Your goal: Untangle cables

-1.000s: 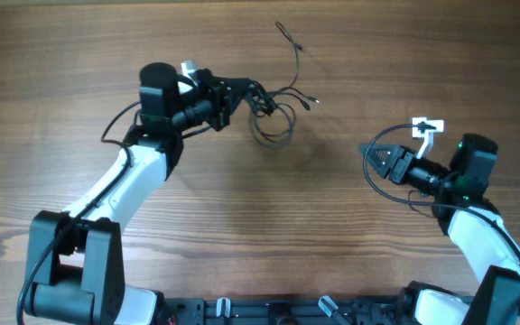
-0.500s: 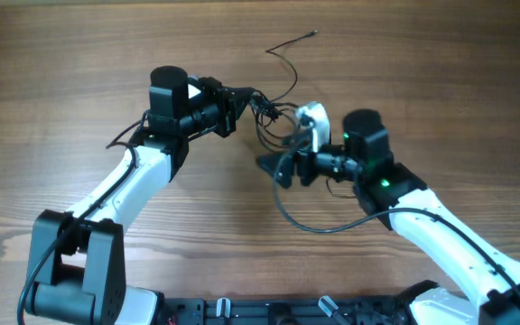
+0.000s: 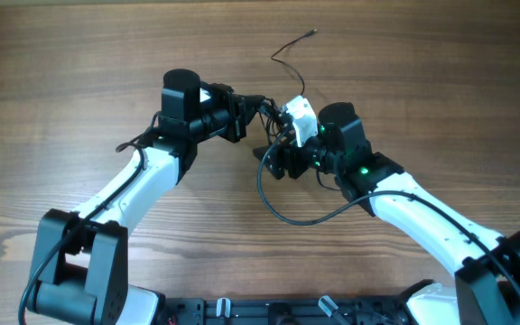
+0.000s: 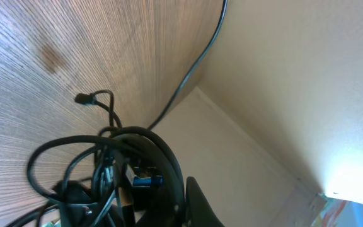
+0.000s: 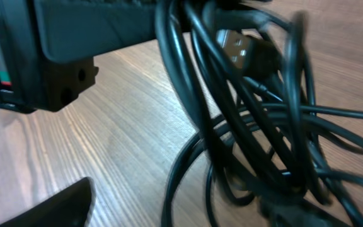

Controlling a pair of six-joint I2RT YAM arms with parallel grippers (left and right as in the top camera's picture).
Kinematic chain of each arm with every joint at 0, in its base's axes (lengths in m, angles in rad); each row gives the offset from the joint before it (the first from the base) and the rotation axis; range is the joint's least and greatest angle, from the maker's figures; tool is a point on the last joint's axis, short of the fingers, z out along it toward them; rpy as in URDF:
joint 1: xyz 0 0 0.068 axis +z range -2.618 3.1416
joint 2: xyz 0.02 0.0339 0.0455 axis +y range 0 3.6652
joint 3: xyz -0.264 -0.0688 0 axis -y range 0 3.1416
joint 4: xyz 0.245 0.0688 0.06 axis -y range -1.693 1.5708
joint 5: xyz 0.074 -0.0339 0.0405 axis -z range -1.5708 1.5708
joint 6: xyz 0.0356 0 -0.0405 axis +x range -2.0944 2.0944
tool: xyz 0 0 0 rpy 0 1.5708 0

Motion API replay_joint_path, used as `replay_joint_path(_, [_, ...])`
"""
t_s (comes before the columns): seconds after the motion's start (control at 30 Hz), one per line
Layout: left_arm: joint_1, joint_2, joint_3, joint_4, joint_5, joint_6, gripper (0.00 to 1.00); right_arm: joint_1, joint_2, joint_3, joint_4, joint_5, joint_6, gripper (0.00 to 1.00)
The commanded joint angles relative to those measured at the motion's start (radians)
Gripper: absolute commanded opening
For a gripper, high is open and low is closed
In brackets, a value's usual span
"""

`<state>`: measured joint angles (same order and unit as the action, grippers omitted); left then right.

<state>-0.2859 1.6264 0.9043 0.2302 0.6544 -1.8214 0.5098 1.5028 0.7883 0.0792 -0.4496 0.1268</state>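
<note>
The cables (image 3: 279,123) are a knotted bundle of thin black cords, with one loose end (image 3: 296,41) trailing toward the far side of the table. My left gripper (image 3: 258,106) is shut on the bundle's left side and holds it up. In the left wrist view the cords (image 4: 93,151) loop around my fingers (image 4: 169,202). My right gripper (image 3: 272,161) is open just in front of the bundle, not holding it. In the right wrist view the cables (image 5: 251,126) with a USB plug (image 5: 238,44) hang from the left gripper (image 5: 62,38); one right finger (image 5: 58,205) shows.
A thicker black lead (image 3: 296,217) from the right arm curves in a wide loop over the wooden table (image 3: 79,54) below the right gripper. The two arms meet near the table's middle, close together.
My right arm has swung in from the right side to just in front of the bundle. My left gripper has shifted slightly right, still holding the cables. The loose end has moved.
</note>
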Motion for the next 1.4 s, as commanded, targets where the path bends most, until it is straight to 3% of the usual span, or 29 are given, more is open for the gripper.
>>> replay_joint_path(0.0, [-0.02, -0.011, 0.016, 0.013, 0.018, -0.024, 0.04, 0.003, 0.019, 0.015, 0.05, -0.157, 0.012, 0.7])
replay_joint_path(0.13, [-0.036, -0.011, 0.016, 0.013, 0.047, -0.067, 0.04, 0.003, 0.019, 0.015, 0.053, -0.189, 0.011, 0.57])
replay_joint_path(0.23, [-0.081, -0.011, 0.016, 0.012, 0.045, -0.166, 0.04, 0.003, 0.019, 0.015, 0.067, -0.145, 0.053, 0.36])
replay_joint_path(0.33, [-0.072, -0.011, 0.016, 0.012, -0.043, -0.174, 0.04, 0.003, 0.017, 0.015, 0.042, -0.137, 0.06, 0.06])
replay_joint_path(0.4, [-0.024, -0.011, 0.016, 0.011, -0.069, -0.171, 0.04, 0.003, -0.004, 0.015, 0.003, -0.175, 0.06, 0.05])
replay_joint_path(0.53, [0.109, -0.011, 0.016, -0.079, -0.099, -0.046, 0.04, 0.0, -0.144, 0.015, -0.023, -0.312, 0.056, 0.04])
replay_joint_path(0.67, [0.22, -0.011, 0.016, -0.341, -0.111, 0.019, 0.04, -0.093, -0.353, 0.015, -0.026, -0.278, 0.056, 0.04])
replay_joint_path(0.8, [0.226, -0.011, 0.016, -0.363, -0.112, 0.019, 0.04, -0.156, -0.36, 0.015, -0.149, -0.154, 0.06, 0.05])
replay_joint_path(0.87, [0.226, -0.011, 0.016, -0.362, -0.114, 0.019, 0.04, -0.156, -0.343, 0.015, -0.247, -0.023, 0.093, 0.19])
replay_joint_path(0.9, [0.226, -0.011, 0.016, -0.363, -0.114, 0.019, 0.04, -0.156, -0.333, 0.015, -0.279, 0.009, 0.113, 0.34])
replay_joint_path(0.93, [0.226, -0.011, 0.016, -0.363, -0.114, 0.02, 0.04, -0.156, -0.324, 0.015, -0.298, 0.012, 0.108, 0.62])
replay_joint_path(1.0, [0.226, -0.011, 0.016, -0.363, -0.114, 0.04, 0.04, -0.156, -0.307, 0.015, -0.299, 0.011, 0.107, 0.91])
replay_joint_path(1.03, [0.226, -0.011, 0.016, -0.363, -0.114, 0.051, 0.04, -0.156, -0.303, 0.015, -0.285, 0.01, 0.09, 0.98])
replay_joint_path(1.17, [0.205, -0.011, 0.016, -0.363, -0.114, 0.091, 0.04, -0.126, -0.229, 0.015, -0.194, -0.031, -0.023, 1.0])
replay_joint_path(1.27, [0.17, -0.011, 0.016, -0.363, -0.158, 0.09, 0.04, -0.019, -0.16, 0.015, -0.113, -0.152, -0.01, 0.97])
replay_joint_path(1.37, [0.147, -0.011, 0.016, -0.362, -0.166, 0.081, 0.04, 0.137, -0.128, 0.015, -0.061, -0.047, 0.064, 0.96])
